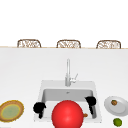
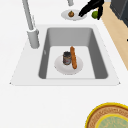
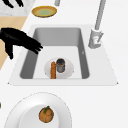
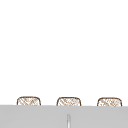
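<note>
We see our right hand (image 1: 90, 101) hovering over the right near part of the sink (image 1: 42, 86), its fingers straight and loosely spread, pointing down into the basin and holding nothing. In the right side view this hand (image 3: 21, 41) reaches in from the left over the basin's edge, with the fingertips above the basin floor and apart from everything in it. Our left hand (image 1: 39, 108) hangs over the left near rim of the sink; we cannot tell how its fingers are set.

On the sink floor lies a small white plate (image 3: 68, 71), and on it stand a dark jar (image 3: 60, 65) and, just beside it, an orange carrot-like stick (image 3: 53, 70). The same plate (image 2: 60, 70), jar (image 2: 66, 57) and stick (image 2: 73, 57) show in the left side view, the stick lying lengthwise and touching the jar's side.

A large red ball (image 1: 67, 114) sits in the near middle of the front view, between our two hands. The faucet (image 1: 68, 72) rises at the far rim. On the counter to the right are a white plate (image 1: 122, 106) with a small brown fruit (image 1: 114, 102) and, nearer, a green lime (image 1: 117, 122). A yellow-rimmed woven plate (image 1: 11, 110) lies on the left.
</note>
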{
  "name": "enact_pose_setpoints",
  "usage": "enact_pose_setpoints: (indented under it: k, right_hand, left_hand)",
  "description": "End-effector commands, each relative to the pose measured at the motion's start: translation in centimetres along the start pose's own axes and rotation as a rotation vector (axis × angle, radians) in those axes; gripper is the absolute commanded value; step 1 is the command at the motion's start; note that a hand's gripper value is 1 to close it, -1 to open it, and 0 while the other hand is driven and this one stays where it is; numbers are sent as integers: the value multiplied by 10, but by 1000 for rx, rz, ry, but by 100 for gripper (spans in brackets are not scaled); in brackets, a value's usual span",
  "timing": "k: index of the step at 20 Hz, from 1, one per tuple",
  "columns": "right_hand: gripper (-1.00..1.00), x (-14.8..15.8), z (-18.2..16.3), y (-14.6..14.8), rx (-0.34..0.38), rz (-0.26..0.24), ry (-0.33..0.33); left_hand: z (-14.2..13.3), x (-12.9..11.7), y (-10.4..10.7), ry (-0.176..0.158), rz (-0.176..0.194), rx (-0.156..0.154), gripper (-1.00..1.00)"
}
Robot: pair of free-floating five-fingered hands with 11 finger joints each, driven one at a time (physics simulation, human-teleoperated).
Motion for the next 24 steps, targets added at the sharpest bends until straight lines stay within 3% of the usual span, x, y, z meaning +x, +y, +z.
enact_pose_setpoints:
  k: [1, 11, 14, 24]
  right_hand:
    - [-100, 12, -11, -10, -111, 16, -13]
    - [-100, 42, -36, -39, -338, 38, -17]
    - [-100, 43, -47, -56, -349, 27, -21]
    - [-100, 57, -93, -113, -264, 49, -26]
  left_hand:
    - [0, 0, 0, 0, 0, 0, 0]
    - [0, 0, 0, 2, -4, 3, 0]
    - [0, 0, 0, 2, -4, 3, 0]
    - [0, 0, 0, 3, -5, 4, 0]
